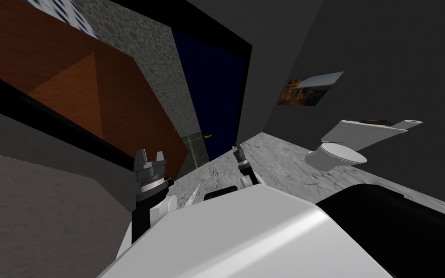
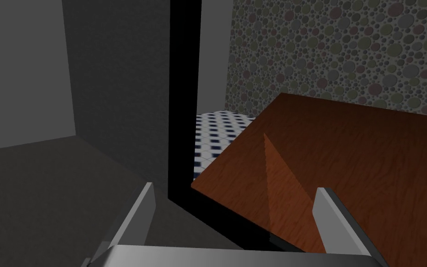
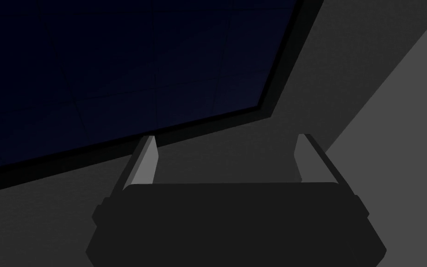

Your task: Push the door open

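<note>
A reddish-brown wooden door [image 1: 96,87] stands ajar in a black frame [image 1: 48,120] on my left. Through the gap past the door [image 2: 347,162] and its frame [image 2: 182,116], the left wrist view shows a blue-and-white tiled floor [image 2: 217,139] and a pebble-patterned wall [image 2: 347,46]. My left gripper [image 1: 150,155] is open near the door's lower edge, and I cannot tell if it touches. Its fingers [image 2: 138,218] hold nothing around the left gripper [image 2: 236,187]. My right gripper [image 1: 236,148] is held forward, and the right gripper [image 3: 226,137] is open and empty before a dark blue panel [image 3: 115,69].
A dark blue door [image 1: 212,87] with a small orange handle [image 1: 208,136] stands straight ahead in a black frame. A white toilet [image 1: 337,154] sits to the right on the speckled grey floor [image 1: 284,164]. A picture [image 1: 308,89] hangs on the dark wall.
</note>
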Controlling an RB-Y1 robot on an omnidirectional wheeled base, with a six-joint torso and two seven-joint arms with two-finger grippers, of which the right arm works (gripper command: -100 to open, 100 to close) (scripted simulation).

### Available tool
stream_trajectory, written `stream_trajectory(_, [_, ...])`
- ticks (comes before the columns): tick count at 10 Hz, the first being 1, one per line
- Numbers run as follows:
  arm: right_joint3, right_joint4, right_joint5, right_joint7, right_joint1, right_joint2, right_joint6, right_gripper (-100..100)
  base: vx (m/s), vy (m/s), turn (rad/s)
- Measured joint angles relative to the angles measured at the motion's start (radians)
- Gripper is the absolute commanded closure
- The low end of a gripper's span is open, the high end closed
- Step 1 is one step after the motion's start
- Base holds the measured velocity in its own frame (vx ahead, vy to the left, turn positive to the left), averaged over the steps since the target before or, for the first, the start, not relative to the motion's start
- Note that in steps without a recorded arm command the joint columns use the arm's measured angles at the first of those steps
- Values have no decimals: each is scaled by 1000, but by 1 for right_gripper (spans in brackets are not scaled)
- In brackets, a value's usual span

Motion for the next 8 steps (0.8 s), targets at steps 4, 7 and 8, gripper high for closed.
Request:
stream_trajectory(4, [59, 96, -7, -19, -41, -24, -20, -100, 139, 59, -104])
stream_trajectory(7, [98, 143, -8, -24, -57, -32, -30, -100, 89, 25, -76])
stream_trajectory(8, [109, 161, -10, -27, -62, -38, -37, -100, 90, 23, -82])
